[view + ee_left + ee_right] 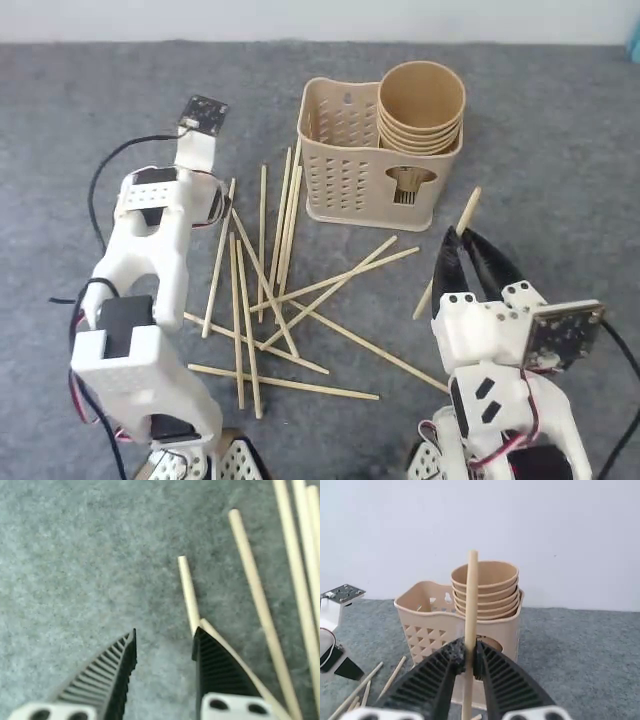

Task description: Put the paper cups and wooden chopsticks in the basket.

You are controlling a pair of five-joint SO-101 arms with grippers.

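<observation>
A beige perforated basket (340,180) stands at the back of the grey carpet, with a stack of paper cups (420,100) in its right compartment. Several wooden chopsticks (270,290) lie scattered in front of it. My right gripper (462,240) sits to the basket's front right, shut on one chopstick (468,205). In the right wrist view that chopstick (471,595) stands up between the fingers of the gripper (469,652), in front of the basket (420,625) and cups (487,592). My left gripper (165,632) hangs open just above the carpet, one finger touching the end of a chopstick (187,590).
More chopsticks (260,605) lie beside the left gripper. The left arm (150,250) stretches along the left side of the pile, its wrist camera board (205,115) toward the back. Bare carpet lies to the right of the basket and at the far left.
</observation>
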